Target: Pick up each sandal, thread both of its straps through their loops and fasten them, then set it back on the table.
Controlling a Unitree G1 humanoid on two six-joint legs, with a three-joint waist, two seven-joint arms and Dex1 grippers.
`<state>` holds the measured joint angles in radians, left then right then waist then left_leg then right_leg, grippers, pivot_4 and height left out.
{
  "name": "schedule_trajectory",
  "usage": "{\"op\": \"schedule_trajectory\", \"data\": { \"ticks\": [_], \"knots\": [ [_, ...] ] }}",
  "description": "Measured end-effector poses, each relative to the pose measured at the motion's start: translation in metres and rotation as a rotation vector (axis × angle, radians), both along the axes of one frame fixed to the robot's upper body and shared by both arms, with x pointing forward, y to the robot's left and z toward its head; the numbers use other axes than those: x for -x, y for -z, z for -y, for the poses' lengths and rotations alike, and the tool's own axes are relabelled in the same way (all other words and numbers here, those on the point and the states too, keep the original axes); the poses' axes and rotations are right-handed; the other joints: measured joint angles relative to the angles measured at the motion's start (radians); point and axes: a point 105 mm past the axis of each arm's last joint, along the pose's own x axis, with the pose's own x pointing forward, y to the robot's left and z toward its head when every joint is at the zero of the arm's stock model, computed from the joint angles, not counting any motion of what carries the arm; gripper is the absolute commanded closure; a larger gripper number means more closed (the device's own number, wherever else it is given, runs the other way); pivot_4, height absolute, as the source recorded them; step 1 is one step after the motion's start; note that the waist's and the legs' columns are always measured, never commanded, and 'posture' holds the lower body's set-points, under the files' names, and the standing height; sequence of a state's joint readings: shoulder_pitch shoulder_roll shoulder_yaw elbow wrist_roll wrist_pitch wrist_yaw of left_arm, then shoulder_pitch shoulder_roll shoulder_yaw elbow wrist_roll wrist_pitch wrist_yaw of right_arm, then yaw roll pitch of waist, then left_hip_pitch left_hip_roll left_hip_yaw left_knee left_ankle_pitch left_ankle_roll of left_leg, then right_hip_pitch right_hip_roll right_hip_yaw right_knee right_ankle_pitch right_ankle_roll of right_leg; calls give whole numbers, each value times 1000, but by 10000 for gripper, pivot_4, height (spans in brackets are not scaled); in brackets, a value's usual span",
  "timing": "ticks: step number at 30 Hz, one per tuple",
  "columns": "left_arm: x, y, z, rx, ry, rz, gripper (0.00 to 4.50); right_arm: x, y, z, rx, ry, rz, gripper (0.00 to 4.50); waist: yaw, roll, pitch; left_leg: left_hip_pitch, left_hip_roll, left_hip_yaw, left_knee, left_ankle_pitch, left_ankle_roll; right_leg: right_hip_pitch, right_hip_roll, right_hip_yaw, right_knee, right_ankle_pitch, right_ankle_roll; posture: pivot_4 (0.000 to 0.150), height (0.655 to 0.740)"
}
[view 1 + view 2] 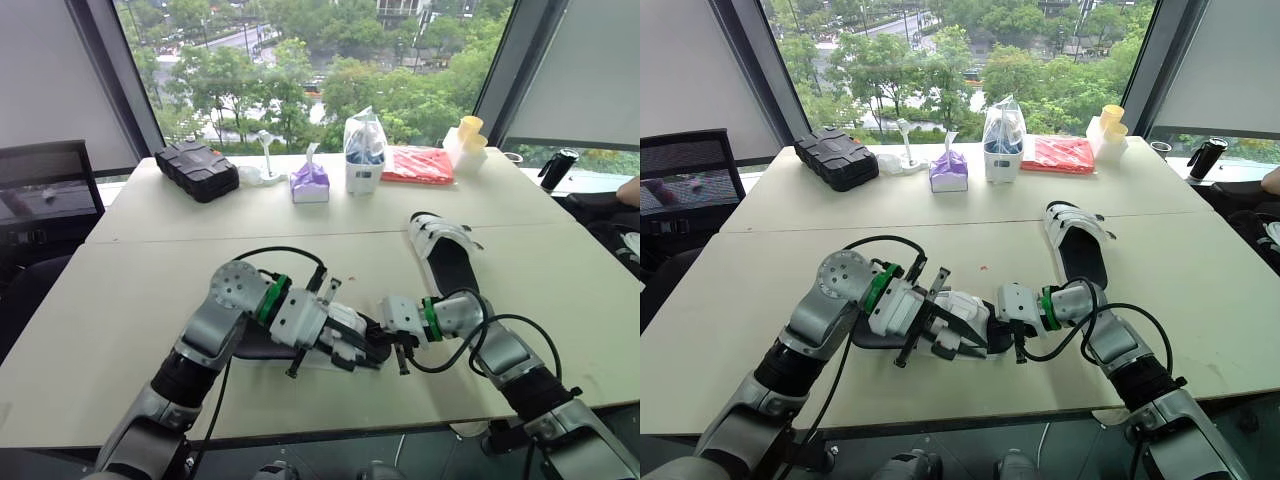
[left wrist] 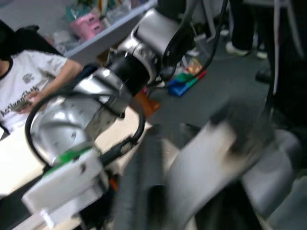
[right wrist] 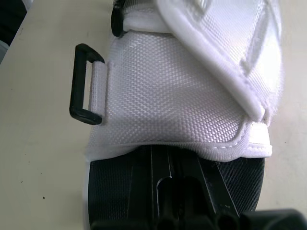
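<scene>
We find near sandal [image 3: 177, 105] between left pincer [image 1: 355, 348] and right pincer [image 1: 398, 350], at counter [image 1: 120, 300], well in front of purple tissue pack [image 1: 309, 183]. Black loop [image 3: 85, 84] empty, so we judge threading unfinished. Left pincer's grip: we cannot tell; right pincer's grip: we cannot tell. Second sandal [image 1: 443, 250] front-right of tissue pack, its fastening unclear.

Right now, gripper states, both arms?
Left gripper: at the white woven-strap black-soled sandal; grip cannot be told.
Right gripper: beside that sandal; cannot be told.
</scene>
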<state>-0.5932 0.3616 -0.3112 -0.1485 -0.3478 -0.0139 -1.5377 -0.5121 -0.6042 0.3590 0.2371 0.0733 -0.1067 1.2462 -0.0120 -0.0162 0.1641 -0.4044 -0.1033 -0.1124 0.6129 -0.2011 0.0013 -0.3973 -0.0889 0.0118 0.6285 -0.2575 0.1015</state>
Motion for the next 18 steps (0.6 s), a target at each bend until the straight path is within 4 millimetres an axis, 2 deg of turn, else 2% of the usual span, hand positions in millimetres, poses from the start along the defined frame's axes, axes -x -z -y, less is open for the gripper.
{"op": "schedule_trajectory", "data": {
  "ticks": [5, 13, 15, 16, 18],
  "knots": [
    [8, -7, -4, -37, -7, -115, 1348, -1, 0, 0, 6, -8, 0, 45000, 0, 0, 0, 1, 0, 0, 0, -1, -2, 1, 0, 0, 0, 0, 0, 1500, 7400],
    [16, -28, -21, -117, -16, -364, 561, -3, -1, 0, 13, -30, 5, 45000, -1, 0, 0, 1, 0, 0, 0, -1, -2, 1, 1, 0, 0, -1, 0, 1500, 7400],
    [13, -36, -18, -90, -42, -401, 561, -3, 0, 1, 14, -31, 5, 45000, 0, 0, 0, 1, 0, 0, 0, -1, -2, 2, 1, 0, 0, -1, 0, 1500, 7400],
    [1, -47, -13, -9, -102, -402, 561, -4, -1, 2, 19, -29, 3, 45000, 3, 0, 0, 2, 0, -1, 1, -1, -2, 3, 1, 0, 0, -1, 0, 1500, 7400],
    [-45, -93, 3, 304, -321, -442, 561, -6, 0, 3, 29, -29, 0, 45000, 10, -6, 2, 6, 0, -2, 2, -1, -2, 9, 1, -1, -1, -3, 3, 1500, 7400]
  ]
}}
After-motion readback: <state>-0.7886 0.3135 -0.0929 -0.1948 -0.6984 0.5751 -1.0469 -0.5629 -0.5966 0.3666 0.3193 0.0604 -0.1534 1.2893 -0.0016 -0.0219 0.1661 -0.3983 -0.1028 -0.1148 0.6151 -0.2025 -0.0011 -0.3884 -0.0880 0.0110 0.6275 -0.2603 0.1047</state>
